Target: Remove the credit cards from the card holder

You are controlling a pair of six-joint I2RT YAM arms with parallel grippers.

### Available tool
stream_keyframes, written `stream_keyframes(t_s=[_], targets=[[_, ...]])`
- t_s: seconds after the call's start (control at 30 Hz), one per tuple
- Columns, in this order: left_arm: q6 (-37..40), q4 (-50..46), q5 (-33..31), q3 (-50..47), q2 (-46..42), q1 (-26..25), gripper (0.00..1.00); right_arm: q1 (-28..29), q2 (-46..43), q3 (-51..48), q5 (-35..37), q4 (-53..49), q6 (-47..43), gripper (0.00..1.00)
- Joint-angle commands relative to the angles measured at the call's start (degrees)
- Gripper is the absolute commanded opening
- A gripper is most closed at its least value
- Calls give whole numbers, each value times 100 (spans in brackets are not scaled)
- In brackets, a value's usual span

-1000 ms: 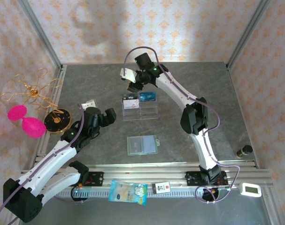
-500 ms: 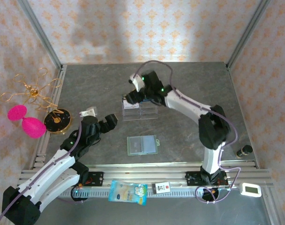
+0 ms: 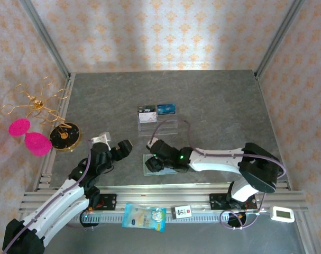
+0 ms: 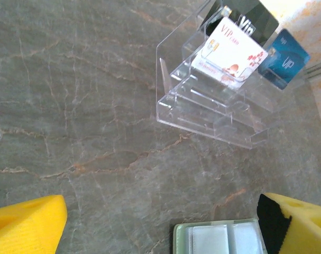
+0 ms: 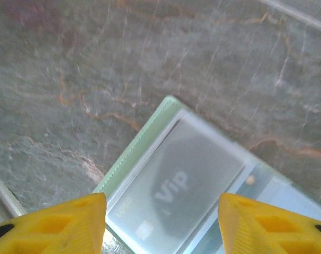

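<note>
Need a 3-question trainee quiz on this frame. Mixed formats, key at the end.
1. True or false: the right claw is open above the wallet.
2. In the top view, the rightmost card in the rack is: A) blue B) red C) green
3. Fill in: the pocketed card in the wallet reads ___.

Key: 1 true; 2 A; 3 VIP
</note>
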Motion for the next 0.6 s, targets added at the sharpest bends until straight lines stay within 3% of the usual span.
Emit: stream_keyframes(t_s=[0.0, 0.43, 0.5, 0.57], targets=[[-124, 235, 170, -86, -98, 65, 93, 196, 319, 303, 841, -254, 265, 56], [-129, 464, 335, -194, 26, 63, 89, 338, 1121, 742, 1034, -600, 189, 51], [-102, 496, 385, -192, 81, 71, 87, 345, 1215, 720, 1037, -615, 224, 47], [-85, 545, 444, -201, 132, 69, 84, 345, 1302, 719, 1051, -634, 268, 36]])
